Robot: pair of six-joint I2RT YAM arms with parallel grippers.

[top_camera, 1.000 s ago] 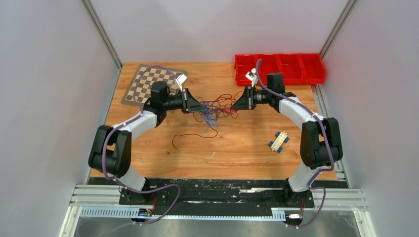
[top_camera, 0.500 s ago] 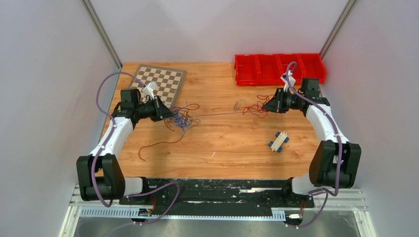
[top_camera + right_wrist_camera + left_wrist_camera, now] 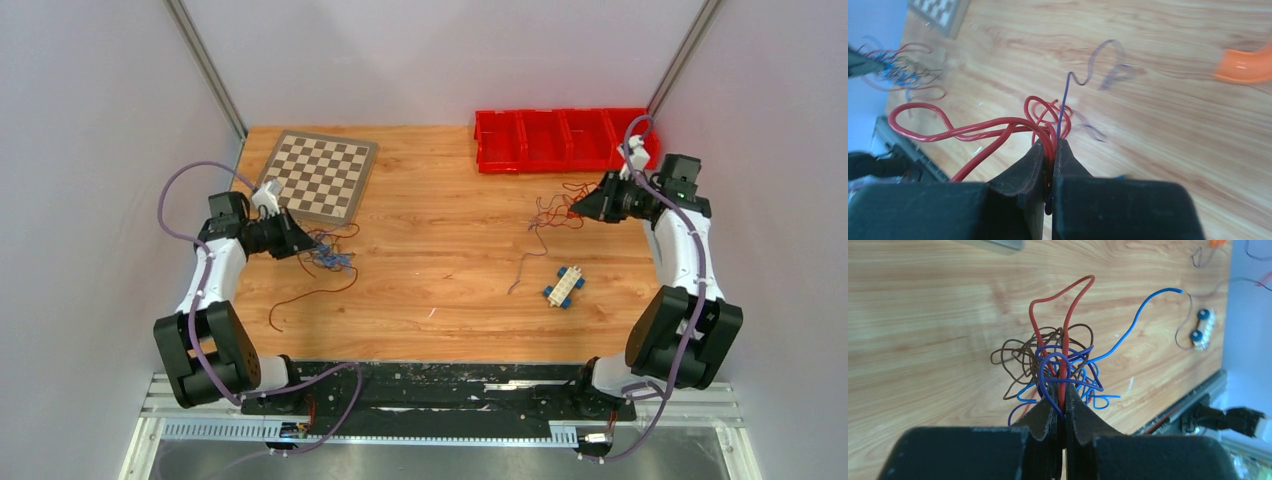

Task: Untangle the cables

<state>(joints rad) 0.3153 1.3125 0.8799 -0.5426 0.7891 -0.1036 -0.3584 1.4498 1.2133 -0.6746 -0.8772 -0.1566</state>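
**Cables split into two clumps, each pinched**

The cables (image 3: 328,256) are seen as two clumps. A blue, brown and red knot just beside the chessboard's (image 3: 320,177) near edge is clenched in the left claw (image 3: 1060,410). Red strands with one purple wire, well to the chessboard's right, are clenched in the right claw (image 3: 1050,150). The left knot is probably best laid on the bench (image 3: 450,290), then one loose end regripped and drawn out slowly.

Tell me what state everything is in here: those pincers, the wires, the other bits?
Left pincer: shut on left cable bundle.
Right pincer: shut on right cable bundle.
Left cable bundle: tangled, red, blue, brown.
Right cable bundle: mostly red loops, apart from the left one.
Chessboard: lying flat.
Red bins: upright.
Wheeled block: lying loose, untouched.
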